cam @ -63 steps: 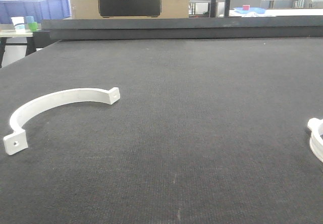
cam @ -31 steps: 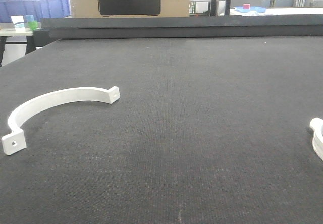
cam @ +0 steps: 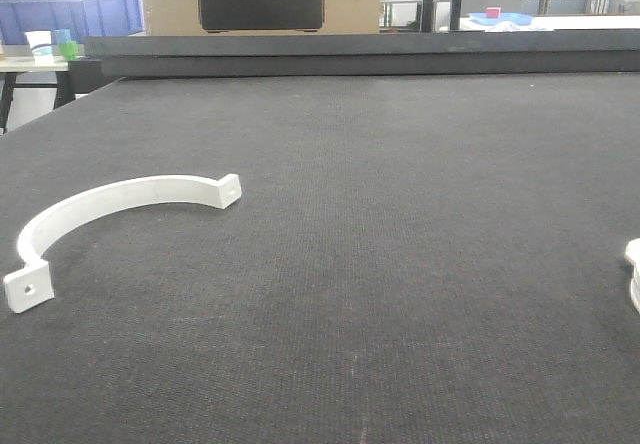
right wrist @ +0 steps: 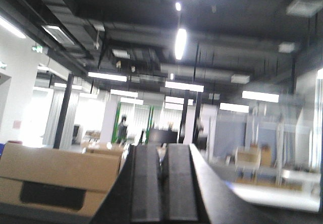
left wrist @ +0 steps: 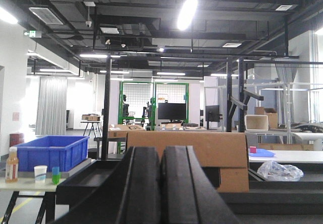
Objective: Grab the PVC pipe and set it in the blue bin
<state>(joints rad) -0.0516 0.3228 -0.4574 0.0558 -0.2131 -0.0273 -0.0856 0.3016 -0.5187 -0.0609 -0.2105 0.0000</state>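
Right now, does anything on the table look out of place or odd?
Nothing is spilled or broken. The PVC pipe is nearly out of the front view at the right edge. The white strap lies on the left of the mat. The left hand and right hand are shut and face the room.

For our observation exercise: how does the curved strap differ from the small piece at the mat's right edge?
The strap shows whole, a half-circle with holed tabs; the PVC pipe is mostly cut off by the frame. The strap lies left, the PVC pipe far right. Both are white, on the mat.
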